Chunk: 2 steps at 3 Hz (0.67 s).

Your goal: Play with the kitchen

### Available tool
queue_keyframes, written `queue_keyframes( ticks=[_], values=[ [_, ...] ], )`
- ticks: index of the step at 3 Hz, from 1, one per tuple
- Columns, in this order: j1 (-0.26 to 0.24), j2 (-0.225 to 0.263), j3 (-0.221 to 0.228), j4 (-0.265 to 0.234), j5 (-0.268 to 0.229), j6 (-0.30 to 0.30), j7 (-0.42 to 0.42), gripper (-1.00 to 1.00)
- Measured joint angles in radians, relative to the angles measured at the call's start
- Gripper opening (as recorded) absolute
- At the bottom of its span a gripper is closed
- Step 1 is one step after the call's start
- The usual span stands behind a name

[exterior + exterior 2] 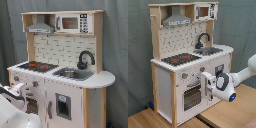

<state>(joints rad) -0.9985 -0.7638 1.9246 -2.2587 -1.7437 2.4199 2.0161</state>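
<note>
kitchen (188, 60): stands on a wooden table (158, 119), against a grey backdrop.
gripper (208, 82): at the oven door (192, 95) front; told to close; cannot tell whether it grips anything.
arm: cut off by the second exterior view's right edge.

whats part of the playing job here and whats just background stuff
In the job:
- the kitchen, with stovetop, sink, faucet, oven door and microwave
- the robot's hand, at the front by the oven door

Just around:
- wooden table beneath
- grey curtain behind
</note>
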Motion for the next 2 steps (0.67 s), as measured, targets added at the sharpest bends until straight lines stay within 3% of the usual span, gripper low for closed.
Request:
queue_keyframes(
  ticks=[1, 2],
  values=[
    [-0.003, 0.000, -0.001, 0.000, 0.000, 0.000, -0.019, -1.00],
    [0.041, 0.002, -0.005, -0.022, 0.066, -0.027, -0.072, -1.00]
  ],
)
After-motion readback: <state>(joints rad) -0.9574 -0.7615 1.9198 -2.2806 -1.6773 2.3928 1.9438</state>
